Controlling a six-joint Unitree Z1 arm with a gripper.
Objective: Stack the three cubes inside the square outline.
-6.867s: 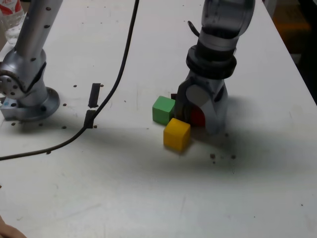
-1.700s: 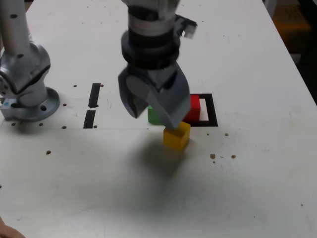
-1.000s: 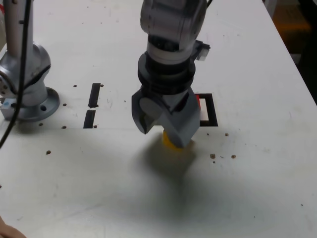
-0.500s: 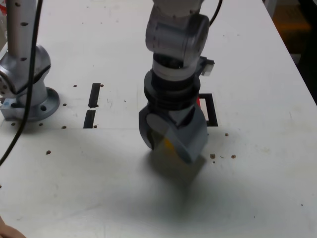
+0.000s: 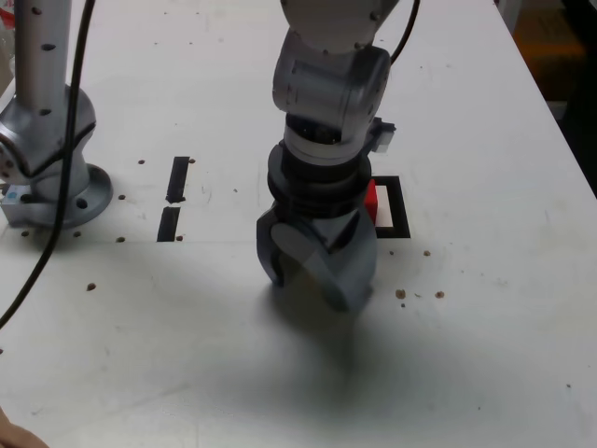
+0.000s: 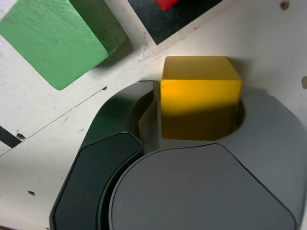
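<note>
Fingers now lower, tighter around yellow cube

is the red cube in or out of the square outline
In: the red cube sits within the square outline, mostly hidden behind the arm.

Gripper hides the yellow cube in exterior view

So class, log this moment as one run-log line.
gripper: down over yellow cube, jaws either side | red cube: in square outline | green cube: beside outline
</note>
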